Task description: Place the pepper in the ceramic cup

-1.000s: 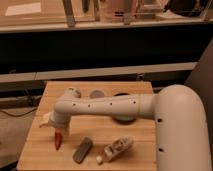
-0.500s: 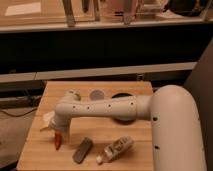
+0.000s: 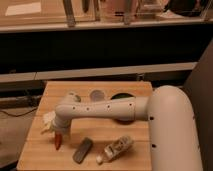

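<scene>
Although the dark grey block (image 3: 82, 150) and the toppled white bottle (image 3: 116, 147) lie nearest on the table (image 3: 37, 159), the object of interest is the pepper (image 3: 58, 141), just left of the block at the front-left corner. It appears as a slim orange-red sliver, broader at the top and tapering to a point that faces the viewer. Its upper end meets the gripper (image 3: 56, 130), which hangs directly over it. The jaws are spread, not pinching the pepper, and the pepper rests on the wood.

Over the last second the pale forearm (image 3: 100, 110) has sunk lower across the table, while the pepper has kept its place. This suggests that the grasp is still to come and that no carry has begun.

Beyond the forearm stands the ceramic cup (image 3: 97, 94), a small grey-white round, well apart from the pepper. A dark bowl (image 3: 121, 97) sits just beside it, partly hidden.
</scene>
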Tool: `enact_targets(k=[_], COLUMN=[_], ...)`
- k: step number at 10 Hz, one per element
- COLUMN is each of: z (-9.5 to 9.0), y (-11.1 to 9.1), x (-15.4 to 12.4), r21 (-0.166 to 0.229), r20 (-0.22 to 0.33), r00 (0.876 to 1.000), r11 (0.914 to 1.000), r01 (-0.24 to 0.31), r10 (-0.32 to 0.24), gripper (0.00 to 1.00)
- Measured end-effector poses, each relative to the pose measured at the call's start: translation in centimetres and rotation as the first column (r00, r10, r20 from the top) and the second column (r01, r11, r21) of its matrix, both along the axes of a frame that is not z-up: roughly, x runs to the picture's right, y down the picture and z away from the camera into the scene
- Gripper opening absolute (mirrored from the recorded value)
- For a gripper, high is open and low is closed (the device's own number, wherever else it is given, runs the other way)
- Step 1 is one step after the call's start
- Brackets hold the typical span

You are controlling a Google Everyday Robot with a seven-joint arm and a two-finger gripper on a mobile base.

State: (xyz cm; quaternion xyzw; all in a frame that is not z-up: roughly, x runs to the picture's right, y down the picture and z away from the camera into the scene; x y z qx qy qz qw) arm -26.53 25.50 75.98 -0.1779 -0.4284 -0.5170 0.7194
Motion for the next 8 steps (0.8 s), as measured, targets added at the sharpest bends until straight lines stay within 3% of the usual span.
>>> enact_targets(k=[8], z=[0.65], y=[0.86], x=[-0.06], r21=[-0.013], r20=[-0.011], r00=[1.000], r11=[0.9996], r01=[0.024], r10=[-0.024], gripper=[0.76])
